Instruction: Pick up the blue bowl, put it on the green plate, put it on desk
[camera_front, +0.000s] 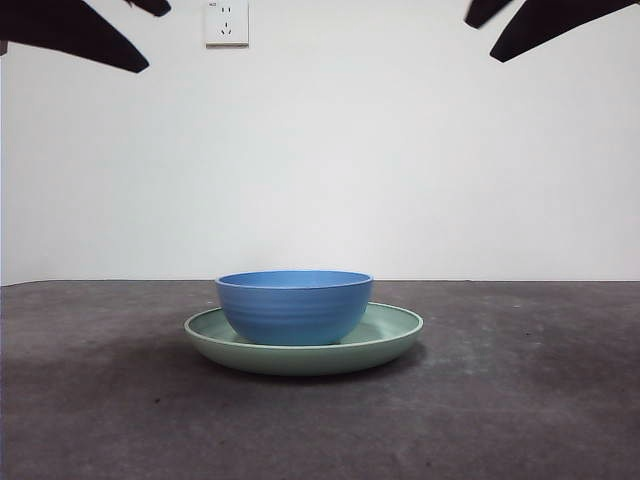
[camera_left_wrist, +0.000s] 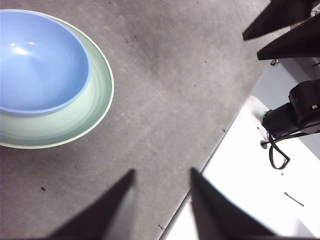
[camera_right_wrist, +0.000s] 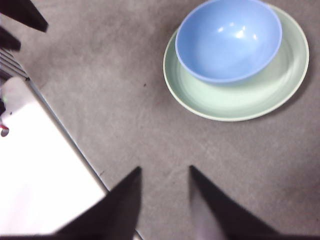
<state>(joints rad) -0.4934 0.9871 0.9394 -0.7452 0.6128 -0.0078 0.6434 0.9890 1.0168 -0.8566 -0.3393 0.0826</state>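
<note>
The blue bowl (camera_front: 294, 305) sits upright inside the green plate (camera_front: 392, 334), resting on the plate's shallow floor, and the plate lies flat on the dark grey-brown tabletop (camera_front: 520, 400). From the front the bowl stands off-centre, nearer the plate's left rim, leaving a wider strip of bare plate on the right. Both wrist views confirm this offset: the bowl (camera_right_wrist: 228, 40) crowds one side of the plate (camera_right_wrist: 240, 100), and its inside is empty and glossy with small highlights. The left pincer (camera_left_wrist: 162, 177) hangs above bare tabletop, well apart from the plate (camera_left_wrist: 75, 120) and the bowl (camera_left_wrist: 42, 62); its two black jaws stand spread with a clear gap and nothing between them. The right pincer (camera_right_wrist: 165, 175) likewise hovers over bare tabletop beside the dishes, jaws parted and empty. In the front view, the arms show only as black tips at the two top corners. On the white wall behind, a wall socket (camera_front: 226, 22) is mounted near the top.
</note>
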